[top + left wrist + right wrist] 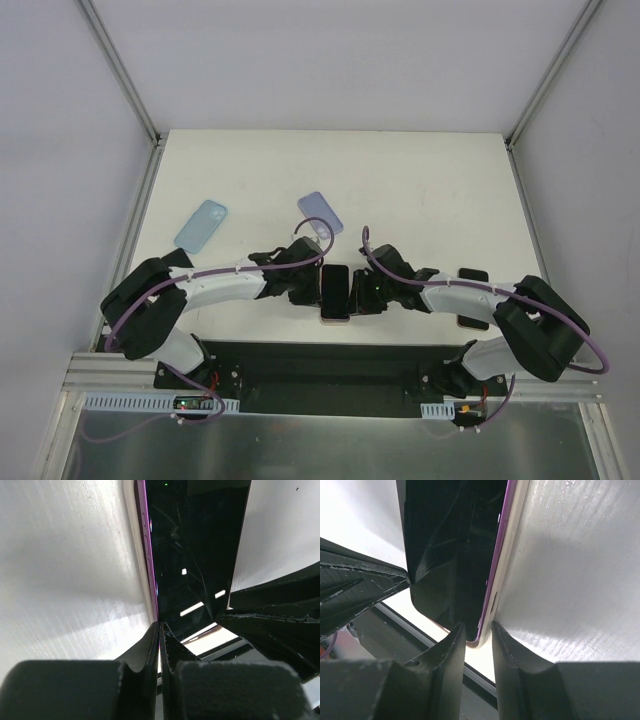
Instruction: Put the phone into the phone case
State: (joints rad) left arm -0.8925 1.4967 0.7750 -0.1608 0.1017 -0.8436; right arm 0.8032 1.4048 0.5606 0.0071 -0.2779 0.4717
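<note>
We see left gripper (159,626) clenched empty against the phone (335,290), frame centre. Right gripper (474,627) straddles its corner, grip unclear. We'd press edges evenly.

A robotics lab test cell: a white table (430,180) boxed in by plain white panels (330,60) on aluminium frame posts (120,70). At the table's near edge, two robot arms (210,285) are bolted to a black base plate (320,372), with purple cables (592,345) and slotted cable duct (130,402).
</note>
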